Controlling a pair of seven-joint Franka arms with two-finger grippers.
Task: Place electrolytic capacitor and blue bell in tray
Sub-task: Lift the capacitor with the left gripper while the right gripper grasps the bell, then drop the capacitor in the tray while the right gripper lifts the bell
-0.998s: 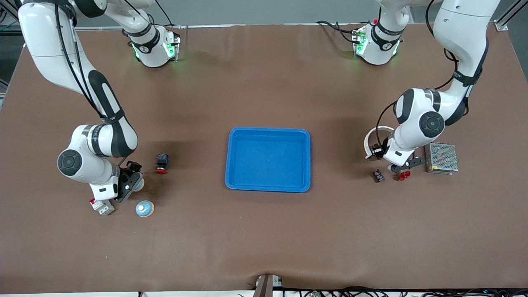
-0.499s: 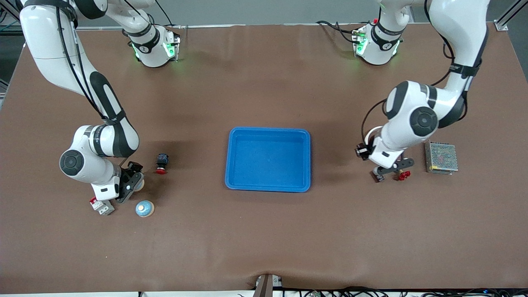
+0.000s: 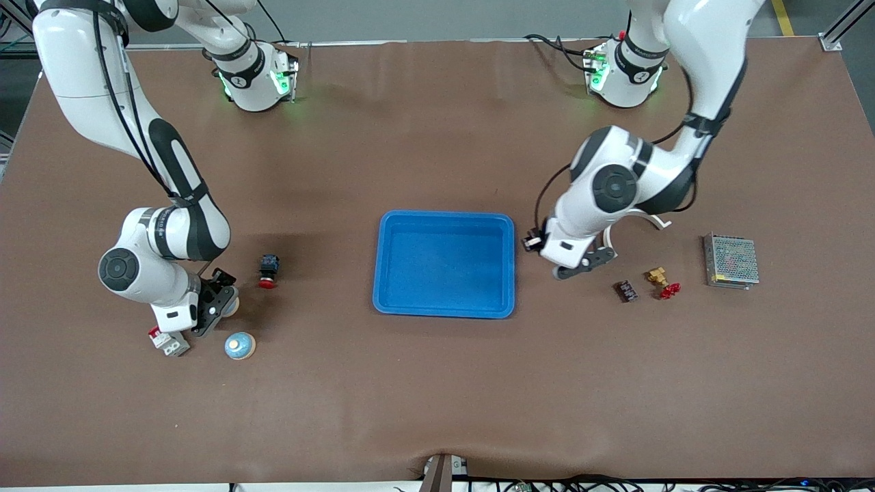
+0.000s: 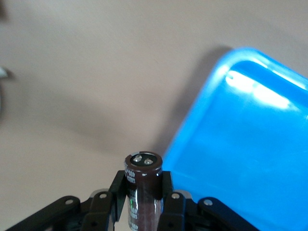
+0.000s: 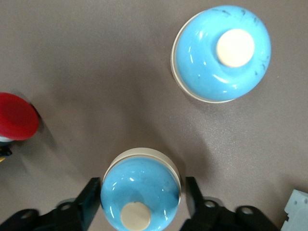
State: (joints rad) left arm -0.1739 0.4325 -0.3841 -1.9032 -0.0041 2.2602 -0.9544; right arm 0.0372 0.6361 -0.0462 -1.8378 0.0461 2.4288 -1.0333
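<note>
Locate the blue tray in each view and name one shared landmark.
Front view: tray at table centre.
Left wrist view: tray lies just past the held electrolytic capacitor.
Right wrist view: not in it.
Shared landmark: left gripper, by the tray's rim toward the left arm's end.

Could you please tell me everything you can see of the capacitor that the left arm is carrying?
The electrolytic capacitor is a small dark brown cylinder with a glossy sleeve bearing pale print and a flat end showing two silvery terminals. The left claw is shut on its sides, so its terminal end points away from the wrist. It hangs over bare table, just short of the rim of the bright-blue tray. Nothing else touches it.
</note>
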